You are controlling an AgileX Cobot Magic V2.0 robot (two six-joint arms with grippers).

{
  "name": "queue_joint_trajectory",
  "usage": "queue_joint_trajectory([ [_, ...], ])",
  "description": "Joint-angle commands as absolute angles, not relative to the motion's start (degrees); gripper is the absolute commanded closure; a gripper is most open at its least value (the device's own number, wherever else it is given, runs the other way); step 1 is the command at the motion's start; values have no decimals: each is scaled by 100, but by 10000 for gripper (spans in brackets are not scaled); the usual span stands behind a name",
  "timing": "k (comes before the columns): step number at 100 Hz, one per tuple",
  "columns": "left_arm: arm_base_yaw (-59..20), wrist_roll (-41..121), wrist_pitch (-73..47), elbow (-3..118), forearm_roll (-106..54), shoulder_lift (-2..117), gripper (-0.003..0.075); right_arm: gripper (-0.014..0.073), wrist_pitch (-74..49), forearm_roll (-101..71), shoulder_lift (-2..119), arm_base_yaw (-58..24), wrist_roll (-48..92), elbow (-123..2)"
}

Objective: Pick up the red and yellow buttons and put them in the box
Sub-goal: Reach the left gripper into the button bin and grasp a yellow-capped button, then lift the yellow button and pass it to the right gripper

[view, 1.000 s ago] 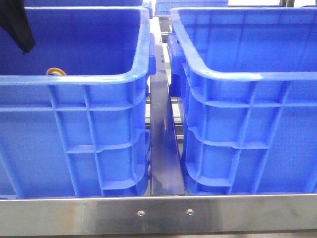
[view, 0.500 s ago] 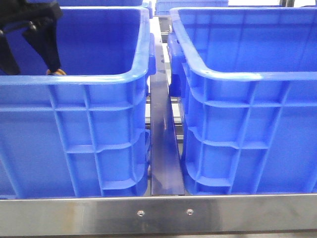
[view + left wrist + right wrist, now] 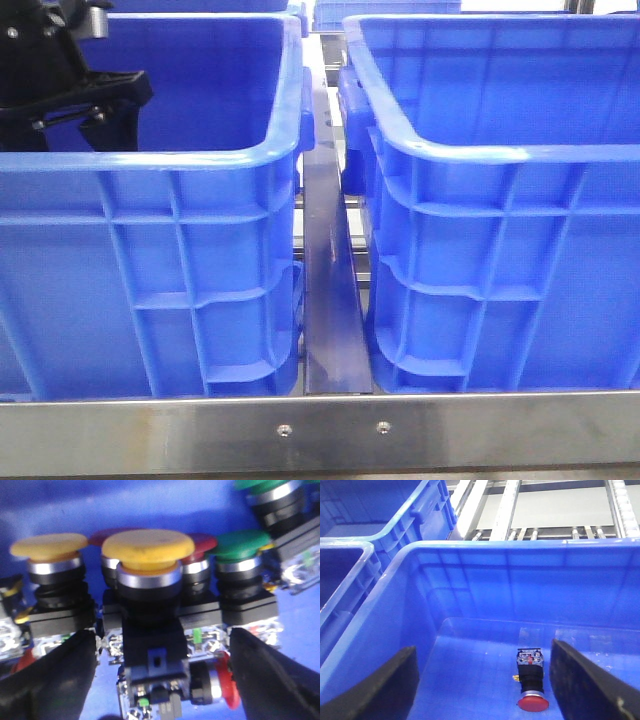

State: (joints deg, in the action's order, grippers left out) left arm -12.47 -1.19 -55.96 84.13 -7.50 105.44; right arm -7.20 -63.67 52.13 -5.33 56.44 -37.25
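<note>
Lowered since half a second ago, the left gripper [image 3: 75, 140] now sits deeper in the left crate [image 3: 200, 160], and its body hides the yellow ring that showed above the near rim a second ago. Nearest the front camera runs a steel rail [image 3: 320, 432]; behind it the two blue crates stand side by side with a metal divider [image 3: 325, 280] between them.

Left wrist view: the fingers are spread wide, one at each side of a cluster of push-buttons. A yellow button [image 3: 148, 547] stands nearest, centred in the gap and apart from both fingers; a second yellow one [image 3: 49, 547], two red caps [image 3: 200, 542] behind, and green buttons [image 3: 239, 545] crowd just beside it.

Right wrist view: the right gripper [image 3: 482, 680] is also spread and holds nothing. It hangs over the box [image 3: 520, 547], where one red button [image 3: 532, 687] lies on the floor.

Risk, as a judgement: the buttons are packed touching, so closing fingers may catch a neighbour's housing and lift two pieces, or push the target over. A green button dragged along would land in the wrong crate.
</note>
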Motion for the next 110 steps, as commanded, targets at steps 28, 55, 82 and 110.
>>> queue_joint_trajectory([
  [28, -1232, -184, -5295, 8595, -810, 10278, 529, 36, -568, -6363, 5122, -510, 5674, -3880],
  [55, -1232, -141, -5284, 8595, -810, 10228, 616, 36, -574, -6363, 5122, -510, 5674, -3880],
  [82, -1305, -47, -5284, 8595, -810, 9448, 617, 36, -574, -6363, 5129, -510, 5674, -3880],
  [110, -1903, 96, -5308, 8595, -840, 8538, 617, 36, -574, -6363, 5129, -510, 5674, -3880],
])
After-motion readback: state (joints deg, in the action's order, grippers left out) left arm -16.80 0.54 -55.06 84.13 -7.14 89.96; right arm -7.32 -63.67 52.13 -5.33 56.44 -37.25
